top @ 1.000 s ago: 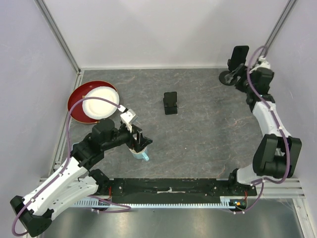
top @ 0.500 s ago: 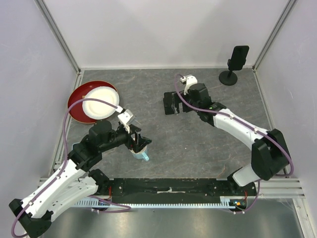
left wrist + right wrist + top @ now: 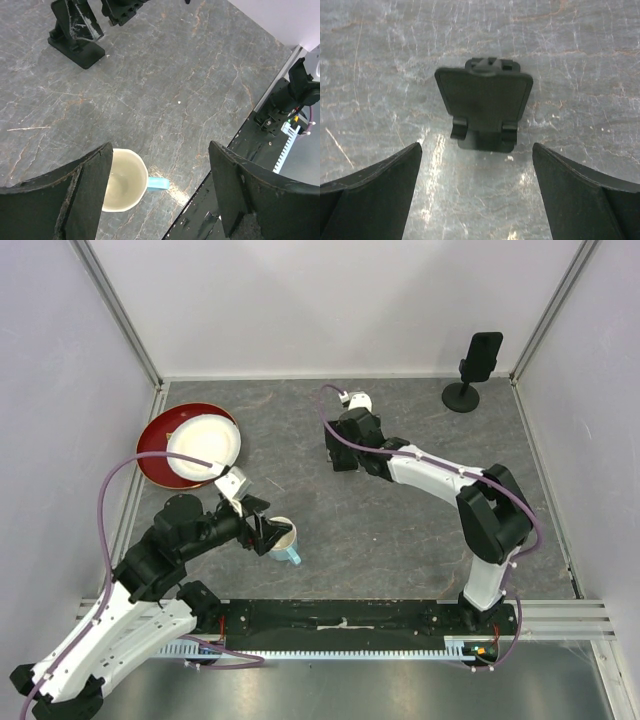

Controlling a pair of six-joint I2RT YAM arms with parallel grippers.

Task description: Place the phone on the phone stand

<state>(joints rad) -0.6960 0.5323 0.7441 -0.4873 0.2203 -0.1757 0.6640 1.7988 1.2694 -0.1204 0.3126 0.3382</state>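
- Grey stone table [image 3: 430, 530], with white walls around it.
- The phone [image 3: 486, 350] is in the far right corner. It stands up on a tall stand [image 3: 462, 396] with a round foot. Nothing is touching it.
- The small stand [image 3: 484, 107] sits near the middle of the table, well apart from the phone. It is empty. Its back part and its two little hooks are bare.
- The right gripper [image 3: 476, 160] hangs right over the small stand. Its fingers are wide apart, one on each side of the stand. It has nothing in it.
- How far along the job is depends, I think, on which stand is meant.
- If it is the tall stand, the job looks done, because the phone is already up on it.
- If it is the small stand, nothing is done yet. The phone has to be picked up from the corner, carried over and set on the hooks.
- The left gripper [image 3: 160, 150] is on the near left side of the table. It is wide open too and has nothing in it.
- A cup [image 3: 122, 180] with a blue handle stands upright below it, close to one finger. No finger is touching it. It does not look like part of this job.
- A red plate [image 3: 148, 455] lies at the far left edge, with a white plate [image 3: 205, 445] resting on it.
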